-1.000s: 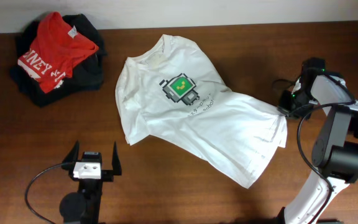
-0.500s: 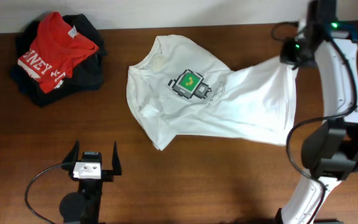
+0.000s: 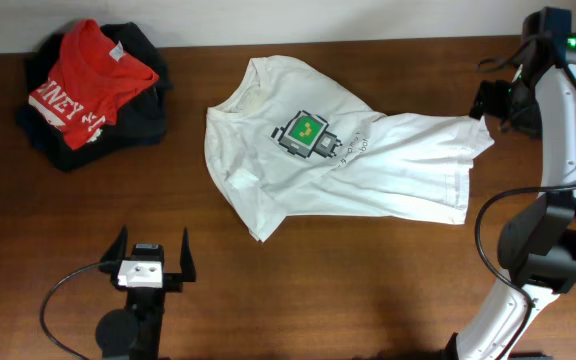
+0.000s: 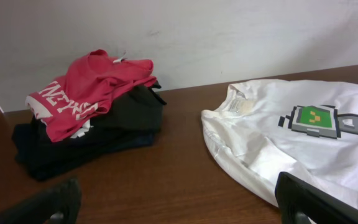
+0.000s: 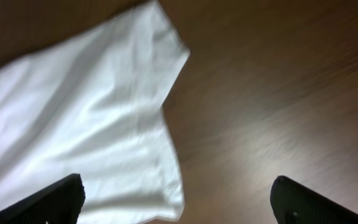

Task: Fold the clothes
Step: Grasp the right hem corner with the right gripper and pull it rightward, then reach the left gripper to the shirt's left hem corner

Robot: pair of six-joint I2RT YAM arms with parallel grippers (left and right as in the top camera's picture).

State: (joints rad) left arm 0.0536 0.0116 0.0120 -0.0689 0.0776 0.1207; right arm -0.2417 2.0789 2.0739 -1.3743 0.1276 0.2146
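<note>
Robot lab (wooden table [image 3: 368, 290], blank wall [image 4: 229, 31])

- T-shirt [image 3: 338, 165] lies spread on the bench [image 3: 368, 300], about mid-bench, collar toward the far left, hem toward the right
- Pile [image 3: 93, 95] of garments sits at the far left of the bench, against the wall [image 4: 229, 31], well apart from the T-shirt's collar
- One shirt [image 3: 83, 80] lies on top of the pile
- Left pincer [image 3: 152, 250] is at the near edge, left of centre, before the T-shirt and apart from it
- Right pincer [image 3: 488, 100] is at the far right, just beside the T-shirt's far hem corner
</note>
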